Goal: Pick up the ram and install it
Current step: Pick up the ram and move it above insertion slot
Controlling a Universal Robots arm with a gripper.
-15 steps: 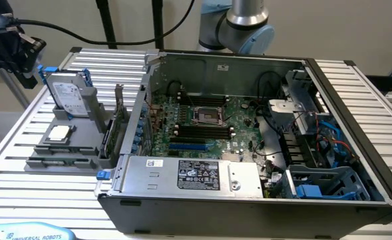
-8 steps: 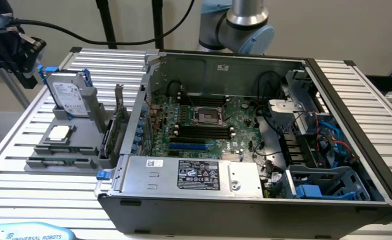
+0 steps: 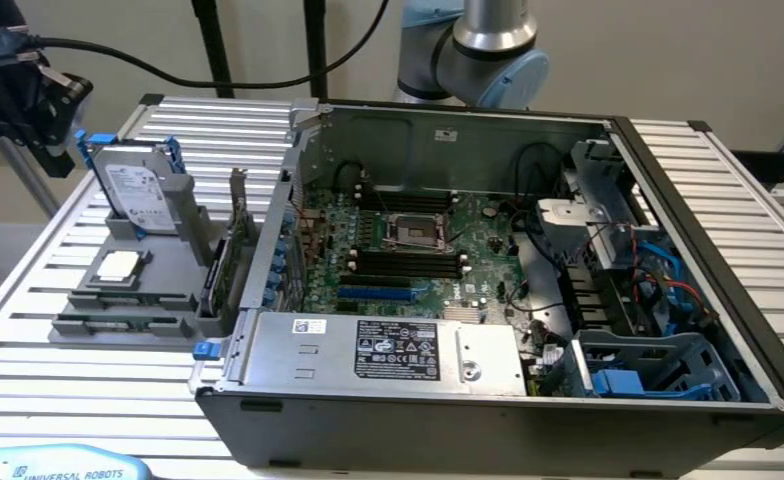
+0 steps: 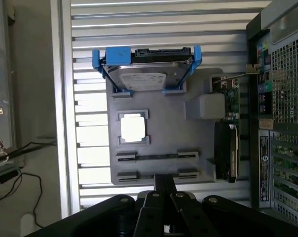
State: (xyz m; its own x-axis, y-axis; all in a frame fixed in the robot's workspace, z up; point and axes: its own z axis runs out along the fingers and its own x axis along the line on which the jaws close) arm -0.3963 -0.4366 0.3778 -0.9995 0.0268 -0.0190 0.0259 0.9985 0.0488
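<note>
The ram (image 4: pixel 156 156) is a thin dark stick lying on edge between two end brackets of a grey holder (image 4: pixel 193 143). In the exterior view the ram (image 3: pixel 115 323) shows as a green strip at the holder's front. My gripper (image 4: pixel 164 183) hangs well above the holder, near its edge beside the ram, with its black fingers pressed together and nothing between them. In the exterior view the gripper (image 3: pixel 43 135) is high at the far left, to the left of the hard drive. The open computer case (image 3: pixel 406 405) holds the motherboard with black memory slots (image 3: pixel 406 262).
On the holder also stand a hard drive in blue rails (image 4: pixel 145 74), a square silver processor (image 4: pixel 132 128) and a green expansion card (image 4: pixel 230 101). The holder rests on a slatted aluminium table (image 3: pixel 59 400). A power supply (image 3: pixel 385 350) sits at the case's front.
</note>
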